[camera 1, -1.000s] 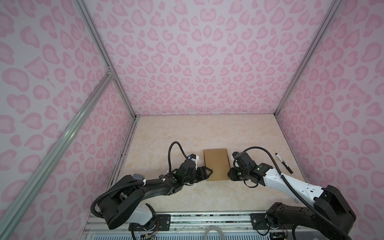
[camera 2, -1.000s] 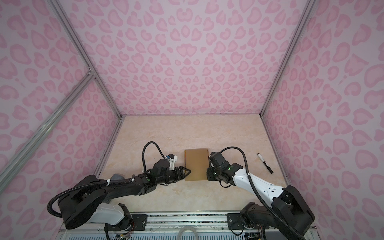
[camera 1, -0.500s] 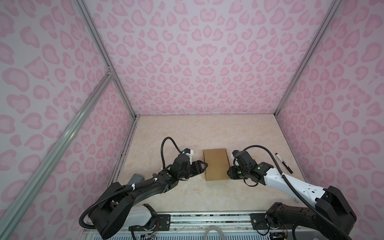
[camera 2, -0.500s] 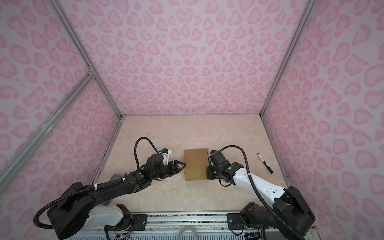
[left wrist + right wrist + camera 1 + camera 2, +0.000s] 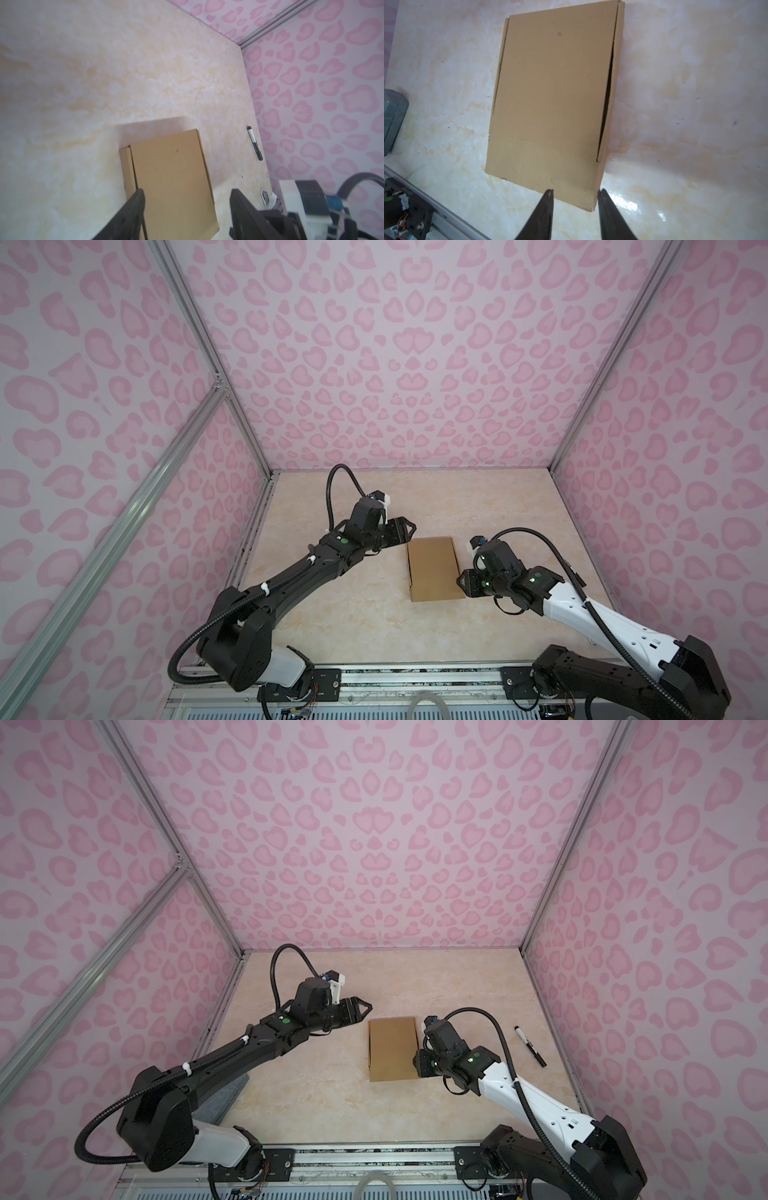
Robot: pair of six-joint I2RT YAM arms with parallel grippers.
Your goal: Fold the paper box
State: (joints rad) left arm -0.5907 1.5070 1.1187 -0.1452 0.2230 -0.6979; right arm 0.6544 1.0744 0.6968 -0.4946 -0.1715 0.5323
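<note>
The paper box [image 5: 434,568] [image 5: 392,1048] is a closed, flat brown carton lying in the middle of the table. My left gripper [image 5: 409,526] [image 5: 365,1006] hangs open above the table by the box's far left corner, touching nothing. In the left wrist view, its fingers [image 5: 138,199] frame the box [image 5: 172,176] below. My right gripper [image 5: 461,580] [image 5: 415,1058] sits low at the box's right edge, near the front corner. In the right wrist view it [image 5: 575,192] is open, and that corner of the box [image 5: 554,93] lies between its tips.
A black marker pen [image 5: 530,1046] [image 5: 254,143] lies near the right wall. A grey felt block [image 5: 224,1094] [image 5: 392,116] rests at the front left under the left arm. Pink patterned walls close three sides, and a metal rail [image 5: 415,676] runs along the front.
The left gripper has lifted away from the box's left side, moving up and toward the back. The right gripper's jaws have widened at the box's right edge. The box has stayed put.
</note>
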